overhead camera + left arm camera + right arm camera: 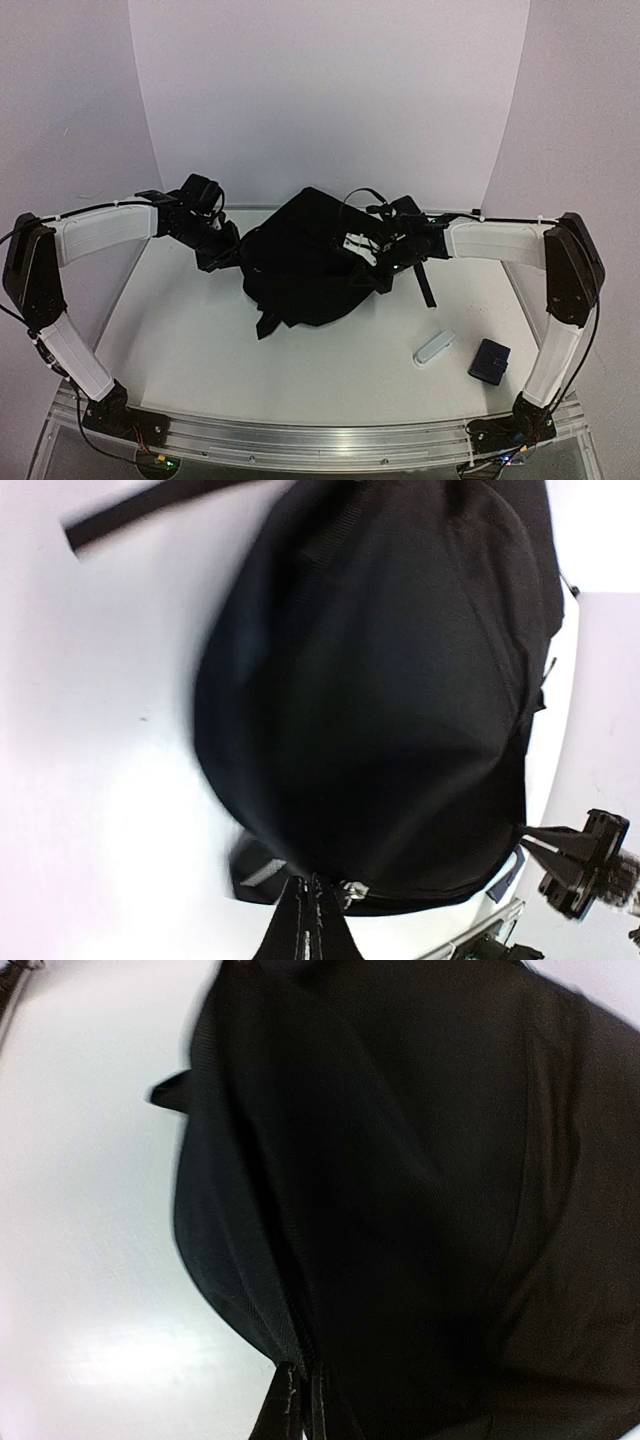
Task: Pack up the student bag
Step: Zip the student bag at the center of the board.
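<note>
Jaws on both arms are clenched, each pinching black fabric of the bag [300, 265]: the left jaws at its left edge, the right jaws at a fold on its right side, by what looks like the opening. The bag lies slumped in the middle of the bench [200, 350], toward the far side, between the two arms. A dark-blue pouch [490, 360] and a white bar [435, 348] lie well apart from it at the near right, not yet packed.

The step in hand looks like spreading the mouth of the bag. To do it well, the left jaws should act as the anchor and hold the left edge up where it is, well above the bench, while the right jaws draw their fold up and to the right. The pull should be slow, since the cloth is limp and thin and could slip from a pinch this shallow. Whether the right jaws hold one layer or two I cannot tell; if both layers rise together, the mouth stays shut and a fresh pinch is needed. A loose strap [428, 282] trails near the right arm and should be kept from snagging.
</note>
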You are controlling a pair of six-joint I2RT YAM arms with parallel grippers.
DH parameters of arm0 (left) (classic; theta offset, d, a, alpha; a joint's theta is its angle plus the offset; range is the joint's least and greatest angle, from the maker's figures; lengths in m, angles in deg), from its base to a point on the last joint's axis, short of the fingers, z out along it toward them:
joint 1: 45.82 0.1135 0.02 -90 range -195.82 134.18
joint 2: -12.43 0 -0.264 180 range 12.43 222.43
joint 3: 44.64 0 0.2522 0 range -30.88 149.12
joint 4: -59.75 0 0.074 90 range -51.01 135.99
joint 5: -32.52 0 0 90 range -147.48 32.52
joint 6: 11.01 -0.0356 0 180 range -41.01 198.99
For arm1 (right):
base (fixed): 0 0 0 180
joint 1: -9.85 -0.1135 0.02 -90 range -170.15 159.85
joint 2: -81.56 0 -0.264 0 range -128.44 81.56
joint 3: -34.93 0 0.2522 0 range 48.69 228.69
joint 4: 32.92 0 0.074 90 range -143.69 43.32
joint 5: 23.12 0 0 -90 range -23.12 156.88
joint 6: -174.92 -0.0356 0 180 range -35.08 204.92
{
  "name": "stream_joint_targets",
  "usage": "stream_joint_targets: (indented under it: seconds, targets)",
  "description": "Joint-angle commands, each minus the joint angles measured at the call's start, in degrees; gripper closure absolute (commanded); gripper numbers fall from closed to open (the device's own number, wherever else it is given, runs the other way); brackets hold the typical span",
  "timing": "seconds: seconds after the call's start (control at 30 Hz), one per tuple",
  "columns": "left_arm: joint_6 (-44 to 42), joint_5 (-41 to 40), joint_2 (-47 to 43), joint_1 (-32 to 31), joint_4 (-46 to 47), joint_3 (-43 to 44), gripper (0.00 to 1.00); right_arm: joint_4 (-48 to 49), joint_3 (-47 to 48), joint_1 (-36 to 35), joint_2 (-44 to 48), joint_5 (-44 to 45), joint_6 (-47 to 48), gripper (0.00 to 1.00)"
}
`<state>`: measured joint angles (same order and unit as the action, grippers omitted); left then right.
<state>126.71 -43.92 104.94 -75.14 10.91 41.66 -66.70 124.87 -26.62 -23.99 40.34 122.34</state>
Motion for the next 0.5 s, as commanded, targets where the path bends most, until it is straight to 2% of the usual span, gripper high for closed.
stream_joint_targets:
  seconds: [0.0,0.07,0.1,0.17,0.2,0.23,0.33,0.47]
  targets:
    - [-2.4,-3.1,-2.7,0.9,-1.5,-0.5,1.00,-4.7,-0.4,3.5,0.0,5.7,6.7,1.00]
    - [-3.1,1.3,-2.1,0.7,1.1,-0.4,1.00,-4.8,2.2,3.6,-1.7,6.5,6.2,0.96]
    - [-3.3,3.5,-1.7,0.4,2.4,-0.3,1.00,-5.0,4.1,3.5,-2.2,6.0,5.0,0.87]
    - [-3.3,6.6,-0.9,-0.7,4.6,0.4,1.00,-5.1,7.4,2.6,-2.2,4.1,2.0,0.48]
    - [-3.3,7.4,-0.5,-1.3,5.3,0.8,1.00,-5.1,8.6,1.5,-1.7,3.1,0.2,0.36]
    - [-3.3,8.0,-0.1,-1.8,5.6,1.2,1.00,-5.0,10.0,0.1,-1.3,2.1,-1.5,0.30]
    - [-2.9,8.2,0.3,-1.9,6.1,1.4,1.00,-4.2,13.4,-4.3,-1.3,-0.5,-9.3,0.28]
    - [-2.3,7.6,-0.1,-1.9,7.1,0.9,1.00,1.0,16.1,-10.3,-3.8,0.5,-17.4,0.28]
